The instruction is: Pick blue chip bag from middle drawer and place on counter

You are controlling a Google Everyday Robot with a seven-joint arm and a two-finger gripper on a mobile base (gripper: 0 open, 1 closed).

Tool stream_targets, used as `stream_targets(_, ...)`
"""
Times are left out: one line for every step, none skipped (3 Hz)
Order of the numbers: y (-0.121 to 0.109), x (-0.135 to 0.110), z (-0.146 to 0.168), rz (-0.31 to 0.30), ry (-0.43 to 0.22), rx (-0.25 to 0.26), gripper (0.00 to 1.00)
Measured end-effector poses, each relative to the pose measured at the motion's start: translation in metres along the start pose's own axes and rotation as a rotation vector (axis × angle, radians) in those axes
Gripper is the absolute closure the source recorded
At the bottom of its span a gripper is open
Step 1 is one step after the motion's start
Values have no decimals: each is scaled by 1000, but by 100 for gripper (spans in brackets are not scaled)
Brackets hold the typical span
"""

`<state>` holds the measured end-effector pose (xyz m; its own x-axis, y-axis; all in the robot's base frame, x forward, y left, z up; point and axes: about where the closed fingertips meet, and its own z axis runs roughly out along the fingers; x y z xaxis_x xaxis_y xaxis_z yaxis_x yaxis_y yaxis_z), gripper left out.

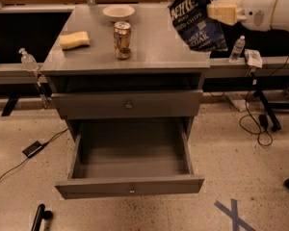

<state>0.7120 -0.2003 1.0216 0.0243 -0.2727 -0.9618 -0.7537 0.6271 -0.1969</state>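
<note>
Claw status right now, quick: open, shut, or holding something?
Claw: closed on the blue chip bag, holding it in the air above the right edge of the counter.

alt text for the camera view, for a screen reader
The gripper holds the blue chip bag in the air over the counter edge at the picture's right. The counter carries a soda can, a yellow sponge and a bowl. Below, the open drawer is pulled out.

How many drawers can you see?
2: a shut drawer under the counter, and the open drawer below it. The gripper holds the blue chip bag over the counter's right edge.
</note>
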Motion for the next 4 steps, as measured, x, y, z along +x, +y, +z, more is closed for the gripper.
stream_targets(-28,-27,46,25,13,32,100)
stream_targets(-36,-27,117,38,32,21,100)
stream_targets(-43,-5,161,57,51,29,100)
stream_targets(-56,39,196,79,101,58,75)
